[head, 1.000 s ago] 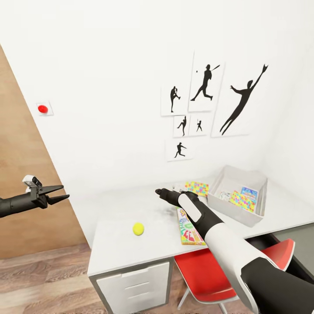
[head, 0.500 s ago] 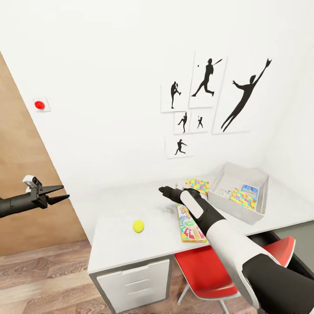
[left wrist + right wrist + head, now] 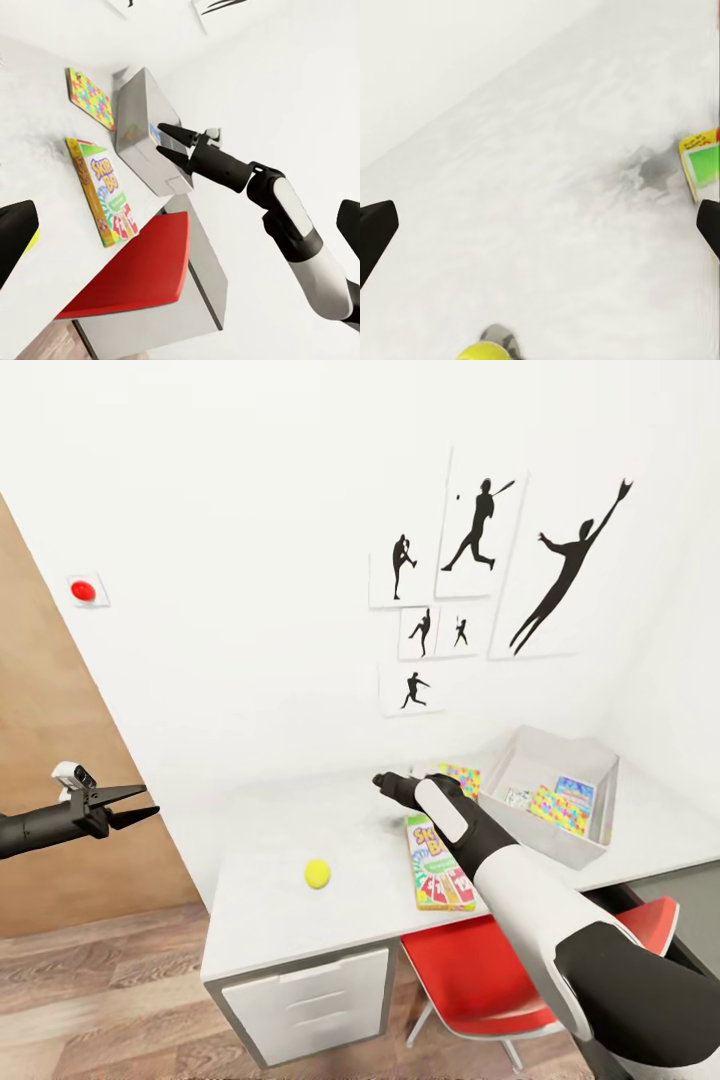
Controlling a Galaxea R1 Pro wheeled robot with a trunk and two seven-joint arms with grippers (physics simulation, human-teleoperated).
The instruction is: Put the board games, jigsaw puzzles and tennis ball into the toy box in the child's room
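A: Head view. Left gripper (image 3: 140,803) hangs off the counter's (image 3: 270,905) end, well apart from it, in front of the door (image 3: 40,760); fingers parted, nothing in them. Right gripper (image 3: 381,781) over the counter; fingers' spread not readable here.

B: Toys, relative to the bin (image 3: 555,790)?

A: Bin at the counter's far end, puzzle (image 3: 555,810) and game (image 3: 572,792) inside it. Second puzzle (image 3: 460,778) flat just beside the bin. SKIP BO (image 3: 437,863) flat near the front edge, above the chair (image 3: 480,980). Ball (image 3: 317,873) well apart from the bin, past SKIP BO.

B: Left wrist view?

A: Right gripper (image 3: 166,142) in front of the bin (image 3: 139,127), fingers parted, empty. SKIP BO (image 3: 105,191), puzzle (image 3: 90,97) visible.

B: Right wrist view?

A: Bare counter (image 3: 547,187) below; ball (image 3: 484,351) and SKIP BO corner (image 3: 701,165) at the frame's edges.
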